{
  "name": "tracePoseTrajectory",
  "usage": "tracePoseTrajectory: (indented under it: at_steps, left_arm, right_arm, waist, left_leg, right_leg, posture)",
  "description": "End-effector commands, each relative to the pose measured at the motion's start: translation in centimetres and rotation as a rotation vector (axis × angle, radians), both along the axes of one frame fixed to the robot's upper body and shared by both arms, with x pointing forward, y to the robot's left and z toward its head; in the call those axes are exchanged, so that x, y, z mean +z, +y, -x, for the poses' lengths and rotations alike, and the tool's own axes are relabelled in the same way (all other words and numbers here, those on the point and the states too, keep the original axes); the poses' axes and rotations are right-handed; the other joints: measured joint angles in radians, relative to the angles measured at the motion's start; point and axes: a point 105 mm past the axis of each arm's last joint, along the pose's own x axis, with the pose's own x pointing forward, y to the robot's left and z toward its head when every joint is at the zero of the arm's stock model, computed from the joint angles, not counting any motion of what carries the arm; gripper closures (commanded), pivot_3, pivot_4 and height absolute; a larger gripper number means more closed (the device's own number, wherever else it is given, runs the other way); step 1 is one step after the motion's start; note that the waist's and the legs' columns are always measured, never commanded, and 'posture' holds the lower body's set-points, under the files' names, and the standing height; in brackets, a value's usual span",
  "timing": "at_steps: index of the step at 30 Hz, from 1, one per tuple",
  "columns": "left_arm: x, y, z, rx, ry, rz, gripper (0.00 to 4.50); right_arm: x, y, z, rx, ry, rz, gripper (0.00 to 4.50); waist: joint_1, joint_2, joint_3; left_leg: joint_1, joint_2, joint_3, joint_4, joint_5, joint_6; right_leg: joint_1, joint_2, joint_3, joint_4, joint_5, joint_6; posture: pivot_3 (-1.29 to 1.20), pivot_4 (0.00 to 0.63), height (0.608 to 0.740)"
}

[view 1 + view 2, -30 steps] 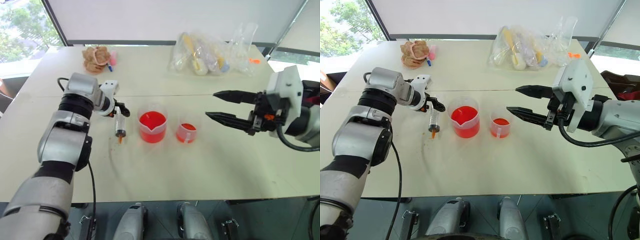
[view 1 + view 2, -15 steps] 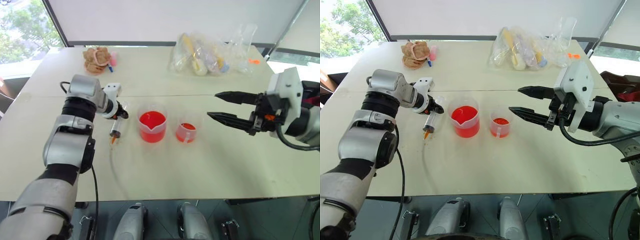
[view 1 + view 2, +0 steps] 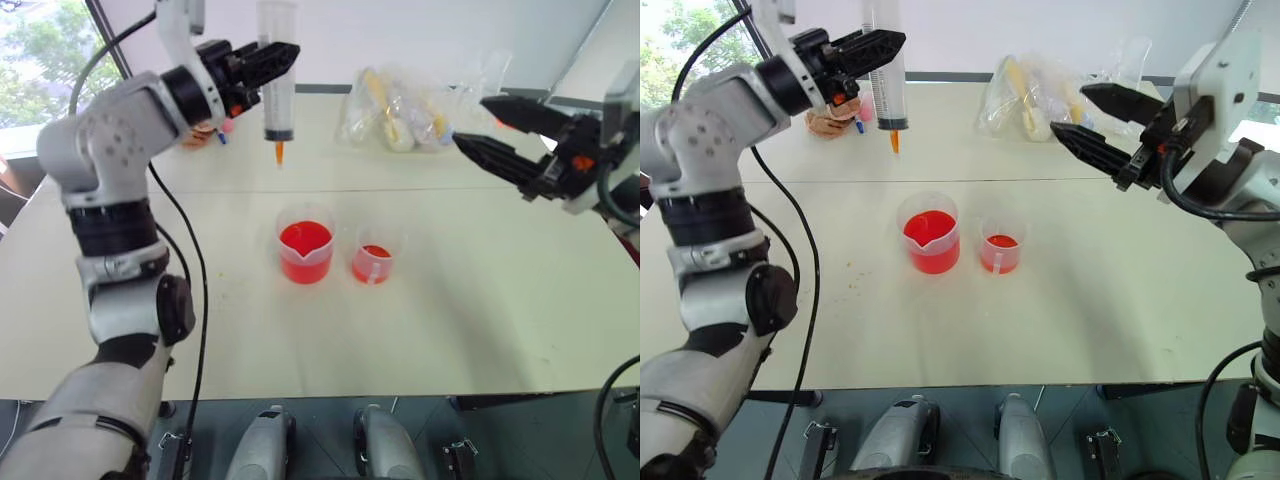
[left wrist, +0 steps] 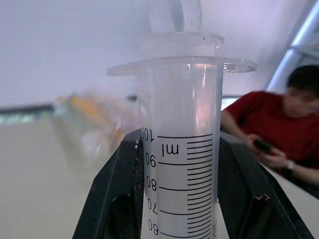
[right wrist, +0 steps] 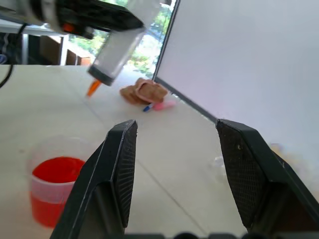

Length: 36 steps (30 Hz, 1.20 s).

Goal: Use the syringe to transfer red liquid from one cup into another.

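Syringe (image 3: 277, 75) hangs upright, clamped in left tool (image 3: 268, 58), upper left; right tool (image 3: 500, 135) gapes empty. Off-centre descent could tip the beaker (image 3: 304, 247).

Head pair overlooks table (image 3: 480, 330) — wrists close, level.

On the barrel of the large clear plastic syringe (image 4: 182, 164), a black graduated scale is printed, seen in the left wrist view. The unit "ml" is read beside the top mark, and the numbers 100 (partly hidden), 90, 80, 70 and 60 are read running down the scale, all turned upside down. No other legible text is seen.
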Motion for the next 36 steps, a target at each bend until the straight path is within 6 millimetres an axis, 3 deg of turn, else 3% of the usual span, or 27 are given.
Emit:
tracePoseTrajectory:
  at_steps: [1,4,9,12,16,21,26,36]
  left_arm:
    - [-0.4,-2.7,3.3,-0.136,-0.131,-0.044,3.12]
    - [-2.5,-3.8,4.9,-0.197,-0.158,-0.092,3.12]
    - [-5.6,-4.4,5.8,-0.184,-0.188,-0.143,3.12]
    - [-6.9,-4.4,5.5,-0.148,-0.167,-0.139,3.12]
    - [-8.0,-4.2,5.2,-0.110,-0.176,-0.169,3.12]
    - [-9.6,-3.9,4.9,-0.071,-0.187,-0.222,3.12]
    - [-10.7,-4.0,4.9,-0.059,-0.182,-0.227,3.12]
    - [-11.0,-3.5,5.1,-0.019,-0.181,-0.191,3.12]
  right_arm:
    - [2.1,0.5,0.3,-0.012,-0.129,0.003,1.90]
    - [2.4,1.4,0.0,-0.016,-0.175,0.028,1.90]
    - [2.7,4.2,-0.1,0.058,-0.211,0.002,1.90]
    - [2.8,6.4,0.1,0.135,-0.204,-0.038,1.90]
    - [2.5,7.9,0.3,0.194,-0.189,-0.044,1.90]
    - [0.6,9.6,0.0,0.249,-0.125,-0.029,1.90]
    - [-1.8,10.3,-1.8,0.227,-0.076,-0.039,1.90]
    - [-4.2,9.8,-4.3,0.154,-0.088,0.040,1.90]
  waist:
    - [0.000,0.000,0.000]
    - [0.002,-0.001,0.000]
    - [-0.002,-0.001,0.000]
    - [-0.006,-0.001,0.000]
    - [-0.002,-0.001,0.000]
    - [-0.002,-0.001,0.000]
    - [-0.003,-0.001,0.000]
    - [-0.007,0.000,0.000]
  left_leg:
    - [0.000,0.000,0.000,0.000,0.000,0.000]
    - [-0.001,0.000,0.000,0.001,-0.001,0.001]
    - [0.000,0.001,0.000,0.001,-0.001,0.002]
    - [0.000,0.001,-0.001,0.001,-0.002,0.005]
    - [0.000,0.001,-0.002,0.001,-0.002,0.005]
    - [0.000,0.001,-0.001,0.001,-0.003,0.005]
    - [0.000,0.001,-0.001,0.001,-0.003,0.005]
    - [0.000,0.001,-0.002,0.001,-0.003,0.005]
  right_leg:
    - [0.000,0.000,0.000,0.000,0.000,0.000]
    - [0.000,0.001,0.000,0.000,0.000,-0.001]
    - [0.000,0.001,0.000,0.000,0.001,-0.001]
    - [0.000,0.002,0.000,0.000,0.001,-0.002]
    - [0.000,0.003,0.000,0.000,0.001,-0.002]
    - [0.001,0.003,0.000,0.000,0.001,-0.002]
    - [0.001,0.003,0.000,0.000,0.001,-0.002]
    - [0.001,0.003,0.000,0.000,0.001,-0.002]
  posture:
    - [0.00,0.150,0.740]
    - [0.00,0.150,0.740]
    - [0.00,0.150,0.740]
    - [0.00,0.150,0.740]
    - [0.00,0.150,0.740]
    - [0.00,0.150,0.740]
    - [0.00,0.150,0.740]
    - [0.00,0.150,0.740]
